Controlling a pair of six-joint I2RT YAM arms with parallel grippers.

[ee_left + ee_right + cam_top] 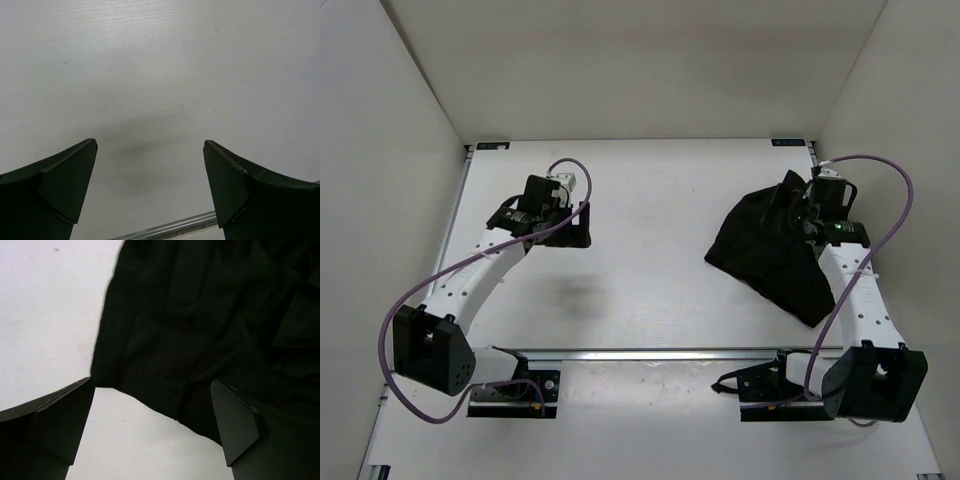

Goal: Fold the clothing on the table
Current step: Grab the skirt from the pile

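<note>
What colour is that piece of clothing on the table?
The clothing is black, with lengthwise creases; clearest in the right wrist view.

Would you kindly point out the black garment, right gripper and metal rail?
black garment [760, 255]: top view, fabric's middle.
right gripper [152, 382]: right wrist view, between fingertips.
metal rail [650, 353]: top view, middle stretch.

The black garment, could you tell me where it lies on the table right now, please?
In the top view, the black garment lies crumpled on the table's right side, under the open right tool.
</note>
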